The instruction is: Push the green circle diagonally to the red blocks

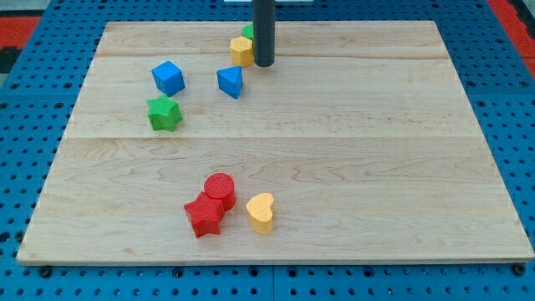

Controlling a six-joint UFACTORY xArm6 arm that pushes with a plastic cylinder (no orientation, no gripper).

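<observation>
The arm ends in a straight dark rod with no claw at all, so there is nothing to release, clench or grasp with; the rod only pushes. Its lower end, my tip, rests on the pale wooden board near the view's top edge, just right of centre-left.

The green circle block shows only as a small green sliver at the view's top, mostly hidden behind the rod and behind the yellow block, whose shape is plainly hexagonal. The green piece seems to sit just left of and slightly above my tip, touching or nearly touching the yellow block below it; the view is too cramped there to be sure.

The targets, the red cylinder block and the red star block, touch each other near the view's bottom, left of centre, with a yellow heart block just to their right.

So the line from the green circle to the red blocks runs down the view and slightly left. By that judgement my tip stands on the wrong side for the push: it lies beside and below the circle, whereas it would need to be above it, at the view's top. The yellow block sits directly in that path and would likely be carried along.

A blue cube, a blue wedge-like block and a green star block lie left of the path.
</observation>
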